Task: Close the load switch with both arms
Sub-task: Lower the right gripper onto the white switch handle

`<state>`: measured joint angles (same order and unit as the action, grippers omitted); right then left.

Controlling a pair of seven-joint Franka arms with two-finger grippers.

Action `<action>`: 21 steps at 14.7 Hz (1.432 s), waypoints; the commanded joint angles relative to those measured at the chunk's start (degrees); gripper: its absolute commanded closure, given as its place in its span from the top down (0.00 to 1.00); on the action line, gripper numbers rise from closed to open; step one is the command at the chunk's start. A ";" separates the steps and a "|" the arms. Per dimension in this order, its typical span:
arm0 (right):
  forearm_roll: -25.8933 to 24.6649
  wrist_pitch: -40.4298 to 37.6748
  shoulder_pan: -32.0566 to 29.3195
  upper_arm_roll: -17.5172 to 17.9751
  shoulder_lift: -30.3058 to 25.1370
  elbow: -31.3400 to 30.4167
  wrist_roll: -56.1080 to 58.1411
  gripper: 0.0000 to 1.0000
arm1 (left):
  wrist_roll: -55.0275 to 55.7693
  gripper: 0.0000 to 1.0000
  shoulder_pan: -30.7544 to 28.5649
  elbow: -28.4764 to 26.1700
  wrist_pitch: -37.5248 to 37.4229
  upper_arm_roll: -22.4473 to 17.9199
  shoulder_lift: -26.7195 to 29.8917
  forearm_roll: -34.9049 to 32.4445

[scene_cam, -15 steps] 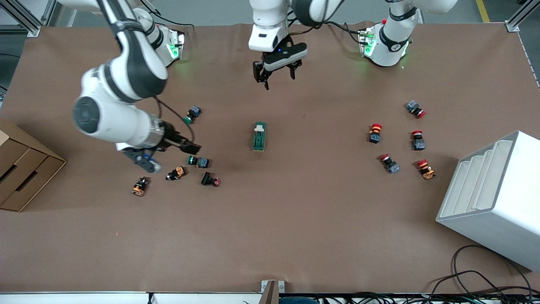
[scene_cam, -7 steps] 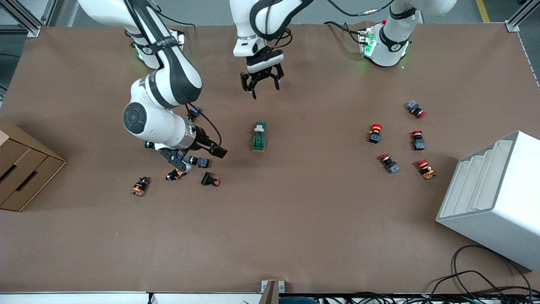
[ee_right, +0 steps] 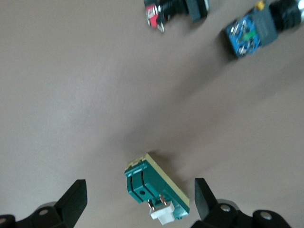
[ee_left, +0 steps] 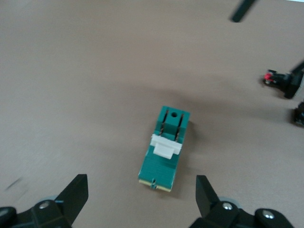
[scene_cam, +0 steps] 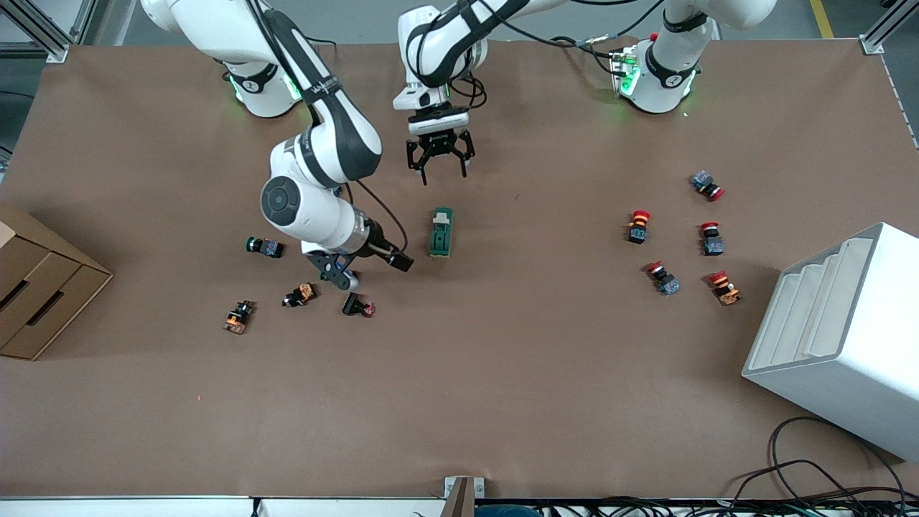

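A dark green load switch (scene_cam: 441,232) lies mid-table, untouched, with the left gripper (scene_cam: 440,159) spread wide above the table near it and the right gripper (scene_cam: 350,271) spread wide just beside it.

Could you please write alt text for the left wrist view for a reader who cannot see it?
A green load switch with a white lever lies on a brown table, framed by the open left hand; small push buttons sit at the edge.
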<state>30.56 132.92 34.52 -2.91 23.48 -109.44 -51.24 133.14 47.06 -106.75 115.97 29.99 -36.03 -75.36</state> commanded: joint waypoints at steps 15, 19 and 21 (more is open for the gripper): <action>15.14 22.46 14.95 -0.61 3.93 -9.04 -0.62 1.00 | 13.71 1.00 3.21 1.46 -5.75 -0.63 -12.48 -19.65; 16.11 23.79 16.19 -0.61 4.47 -9.04 -0.62 1.00 | 15.22 1.00 3.30 1.90 -5.84 -0.55 -12.92 -20.09; 16.11 23.79 16.72 -0.61 4.47 -9.04 -1.66 1.00 | 16.00 1.00 3.73 1.81 -5.84 -0.63 -13.10 -20.09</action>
<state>45.02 156.17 49.93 -2.95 28.70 -117.88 -51.67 147.75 49.91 -106.01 110.63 29.67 -48.22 -94.57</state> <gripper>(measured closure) 0.000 0.000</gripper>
